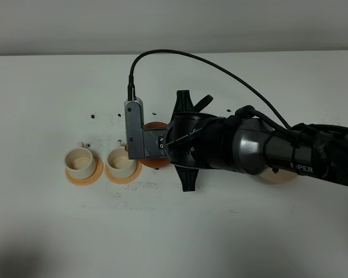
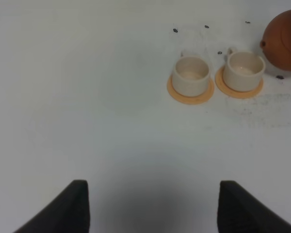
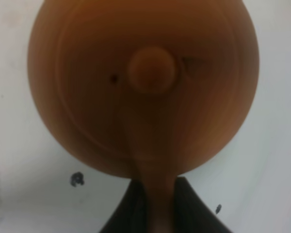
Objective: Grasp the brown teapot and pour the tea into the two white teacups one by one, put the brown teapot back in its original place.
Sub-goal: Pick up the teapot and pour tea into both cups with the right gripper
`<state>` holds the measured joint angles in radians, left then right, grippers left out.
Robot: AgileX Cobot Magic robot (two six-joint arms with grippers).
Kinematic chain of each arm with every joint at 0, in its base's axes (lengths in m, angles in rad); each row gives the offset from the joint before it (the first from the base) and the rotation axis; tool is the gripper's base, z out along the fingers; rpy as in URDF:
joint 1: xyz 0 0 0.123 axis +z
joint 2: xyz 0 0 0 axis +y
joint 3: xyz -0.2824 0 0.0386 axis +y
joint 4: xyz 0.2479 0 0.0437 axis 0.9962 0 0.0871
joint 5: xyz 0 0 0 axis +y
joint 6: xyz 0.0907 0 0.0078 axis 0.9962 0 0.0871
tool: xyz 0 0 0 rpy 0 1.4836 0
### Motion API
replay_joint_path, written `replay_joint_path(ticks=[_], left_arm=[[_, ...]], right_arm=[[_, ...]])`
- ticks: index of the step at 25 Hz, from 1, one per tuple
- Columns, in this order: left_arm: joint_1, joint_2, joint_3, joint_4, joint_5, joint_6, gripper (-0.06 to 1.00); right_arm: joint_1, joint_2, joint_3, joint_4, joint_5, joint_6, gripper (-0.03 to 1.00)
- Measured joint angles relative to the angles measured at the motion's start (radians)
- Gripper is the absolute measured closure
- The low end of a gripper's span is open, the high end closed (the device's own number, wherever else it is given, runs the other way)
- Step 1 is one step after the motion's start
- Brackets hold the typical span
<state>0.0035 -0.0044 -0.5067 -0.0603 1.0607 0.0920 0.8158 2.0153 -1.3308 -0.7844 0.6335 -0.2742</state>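
Brown teapot (image 3: 143, 111) – round, squat, reddish-brown clay with a matte skin. Faint concentric rings run round the lid. The lid knob (image 3: 151, 69) sits dead centre, with a small dark vent hole just beside it. The loop handle (image 3: 154, 160) runs as a narrow band from below the knob out past the rim of the body.

Right claw (image 3: 155, 206) – its two dark fingers are clamped on that handle, one on each side, and nothing else is between them.

In the high view the right arm (image 1: 249, 145) reaches across the middle and covers most of the pot. Only two slivers of brown show, just beside the inner teacup (image 1: 121, 160). Whether the pot rests on the counter (image 1: 220, 243) or hangs above it cannot be told.

The outer teacup (image 1: 80, 161) stands beside the inner one. Both are small cream-white cylinders, upright, each on its own orange saucer (image 1: 75, 178). The insides look pale, and I cannot tell what is in them.

The beige saucer (image 1: 278, 176) lies well apart from the pot, half hidden under the arm. Dark specks dot the white counter near the cups.

Left claw (image 2: 155, 208) – fingers (image 2: 77, 206) spread wide, gripping nothing, over bare counter. In its wrist view the cups are well ahead of it.
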Motion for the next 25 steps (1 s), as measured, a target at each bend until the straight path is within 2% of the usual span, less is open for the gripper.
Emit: replay_joint_path(ticks=[25], left_arm=[[0.000, 0.000, 0.000, 0.000, 0.000, 0.000, 0.36]], right_arm=[[0.000, 0.042, -0.019, -0.158, -0.014, 0.001, 0.85]])
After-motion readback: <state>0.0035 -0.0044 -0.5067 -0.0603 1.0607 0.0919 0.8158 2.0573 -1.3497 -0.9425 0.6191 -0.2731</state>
